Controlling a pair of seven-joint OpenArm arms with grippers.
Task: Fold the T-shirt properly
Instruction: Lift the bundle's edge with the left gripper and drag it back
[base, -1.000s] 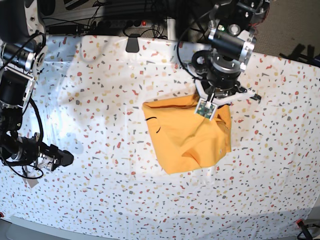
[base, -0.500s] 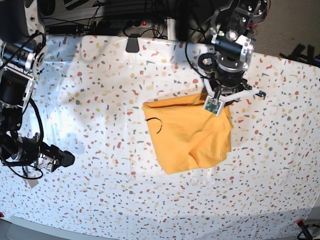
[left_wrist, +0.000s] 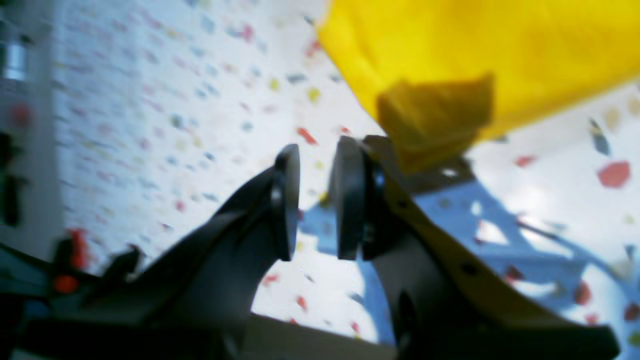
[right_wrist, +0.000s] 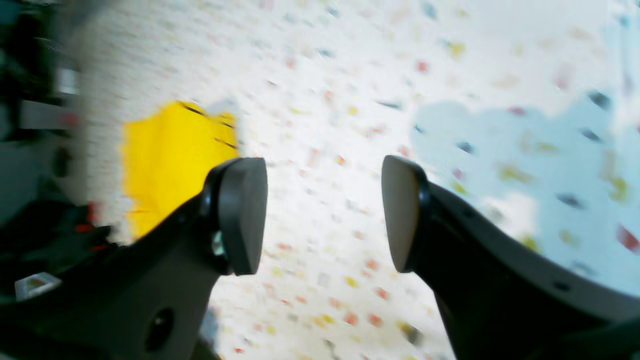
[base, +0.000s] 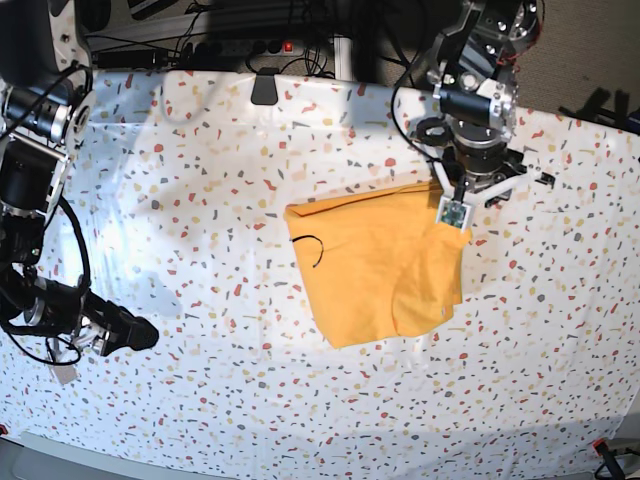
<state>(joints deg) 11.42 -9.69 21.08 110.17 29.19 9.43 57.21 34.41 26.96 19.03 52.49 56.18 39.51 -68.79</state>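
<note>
Mustard T-shirt (base: 375, 268) lying folded mid-bench on the speckled cloth (base: 200, 180), left hand (left_wrist: 316, 200) at its far right corner, fingers slightly parted, seemingly clear of the fabric, right hand (right_wrist: 322, 212) spread wide, empty, well apart near the bench's edge.

Mustard T-shirt (base: 378, 267) folded into rough rectangle, lying mid-table, slightly rumpled along right edge.

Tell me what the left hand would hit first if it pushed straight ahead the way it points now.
Probably the folded corner of the T-shirt, which lies just beyond the left hand and slightly to one side. Depth is unclear in the blurred wrist view, so it might meet the speckled cloth first.
</note>
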